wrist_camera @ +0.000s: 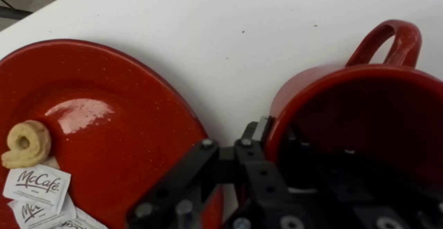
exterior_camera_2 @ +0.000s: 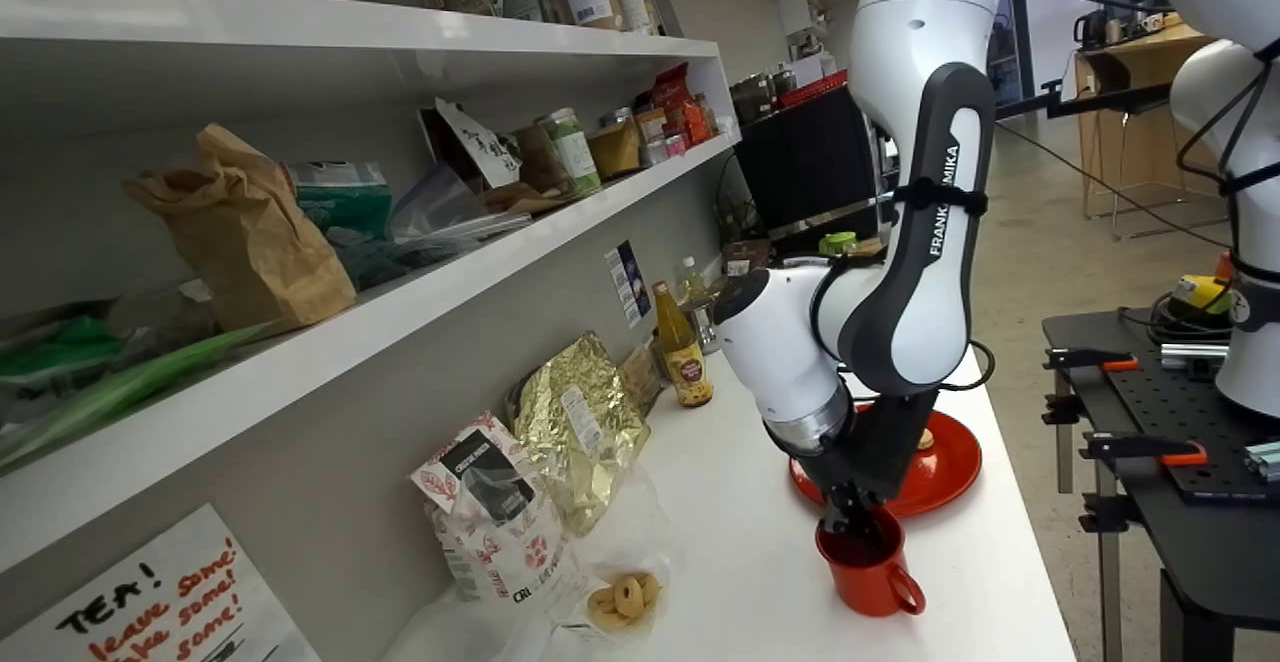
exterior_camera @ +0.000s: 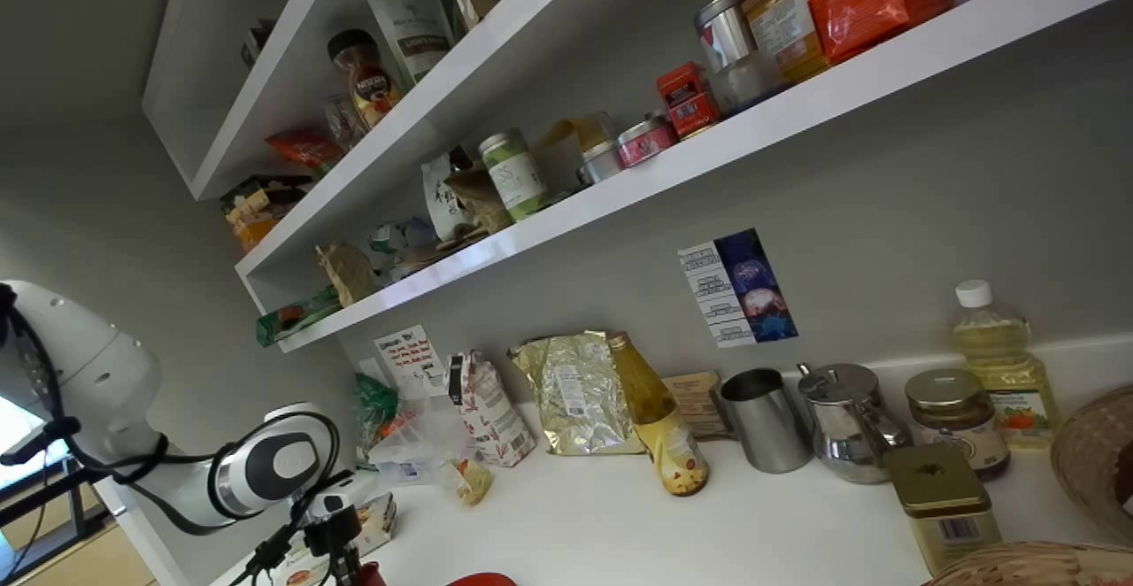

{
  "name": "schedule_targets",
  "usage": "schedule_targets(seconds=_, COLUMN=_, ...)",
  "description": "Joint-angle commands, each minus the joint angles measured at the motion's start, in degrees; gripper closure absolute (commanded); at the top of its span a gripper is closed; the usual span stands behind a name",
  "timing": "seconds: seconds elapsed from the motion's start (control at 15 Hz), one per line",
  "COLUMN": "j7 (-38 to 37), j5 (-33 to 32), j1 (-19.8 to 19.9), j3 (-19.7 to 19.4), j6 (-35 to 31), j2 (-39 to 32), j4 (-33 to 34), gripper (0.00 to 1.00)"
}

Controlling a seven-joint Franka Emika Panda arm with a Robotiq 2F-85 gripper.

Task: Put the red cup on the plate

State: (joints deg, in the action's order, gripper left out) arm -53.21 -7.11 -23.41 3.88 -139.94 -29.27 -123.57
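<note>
The red cup (exterior_camera_2: 868,587) is just beside the red plate (wrist_camera: 138,121), a strip of table (wrist_camera: 197,56) between them; whether its base touches the table is unclear. The gripper (exterior_camera_2: 850,522) pinches the cup's wall, one finger inside, one outside. On the plate lie a ring-shaped snack (wrist_camera: 36,139) and white McCafé packets (wrist_camera: 38,184). Well apart from the cup, a yellow bottle (exterior_camera: 664,427) stands beside a gold foil bag (exterior_camera: 571,400).
</note>
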Motion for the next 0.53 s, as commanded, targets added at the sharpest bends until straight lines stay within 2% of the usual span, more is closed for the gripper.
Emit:
schedule_targets(seconds=0.0, j7=-0.21, j5=0.92, j1=0.57, j3=0.03, j6=-0.05, j2=3.42, j4=-1.26, gripper=0.98)
schedule_targets(seconds=0.47, j7=-0.70, j5=-0.13, j1=2.19, j3=0.27, j6=0.51, j2=14.12, j4=-3.06, gripper=0.98)
